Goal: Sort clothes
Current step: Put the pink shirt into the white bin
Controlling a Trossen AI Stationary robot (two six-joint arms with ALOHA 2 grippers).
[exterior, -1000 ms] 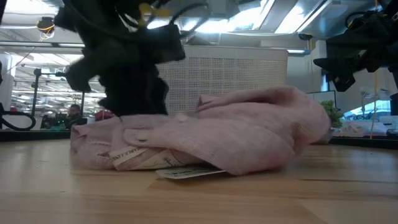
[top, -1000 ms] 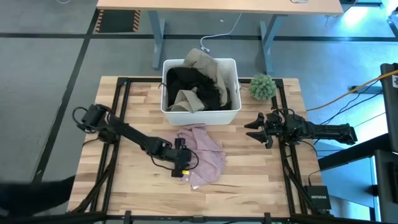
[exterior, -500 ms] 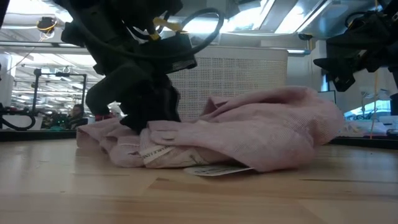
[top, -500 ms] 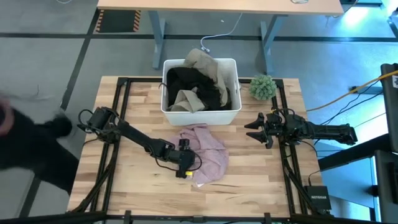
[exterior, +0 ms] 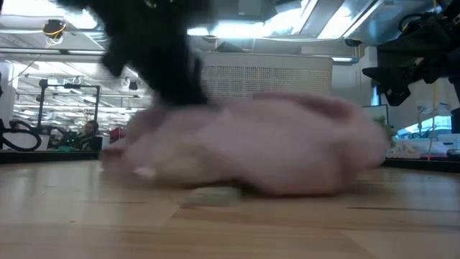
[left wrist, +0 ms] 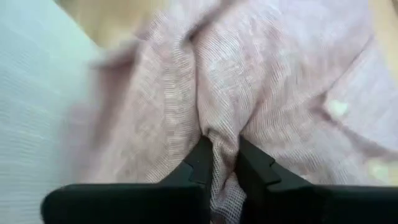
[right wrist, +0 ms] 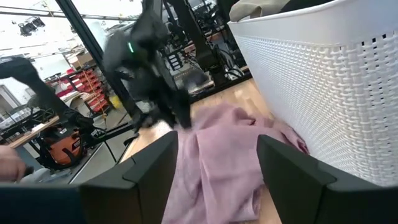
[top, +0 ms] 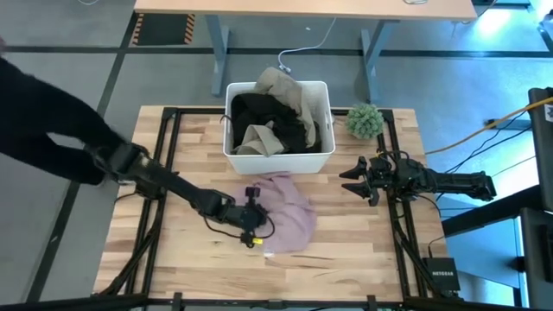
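A mottled pink garment [top: 289, 212] lies crumpled on the wooden table just in front of the white bin [top: 233, 152]. It shows blurred in the low view [exterior: 273, 155]. My left gripper [top: 252, 226] is at the garment's left edge, shut on it [left wrist: 224, 171]. Black [top: 272, 117] and khaki-beige [top: 281, 85] clothes fill the bin, the beige one hanging over its far rim. My right gripper [top: 350, 180] waits open to the right of the garment, above the table [right wrist: 217, 180]. My left gripper pinches a raised fold of the pink garment [left wrist: 222, 146] between its two fingers [left wrist: 200, 163], near the garment's left edge. Several layers are gathered in the fold. Most of the garment still rests on the table [top: 298, 229].
A small green fuzzy plant [top: 365, 119] stands at the bin's right. A person's dark trouser legs show at the table's left, near the left arm's base. Black frame rails [top: 164, 155] run along both sides. Bare wood lies toward the near edge.
My left gripper has shut on a fold at the pink garment's left edge and started upward. The garment's left part has bunched together and is drawn up, blurred with motion; its right part stays on the table. A person's dark trouser legs have come into view at the left.
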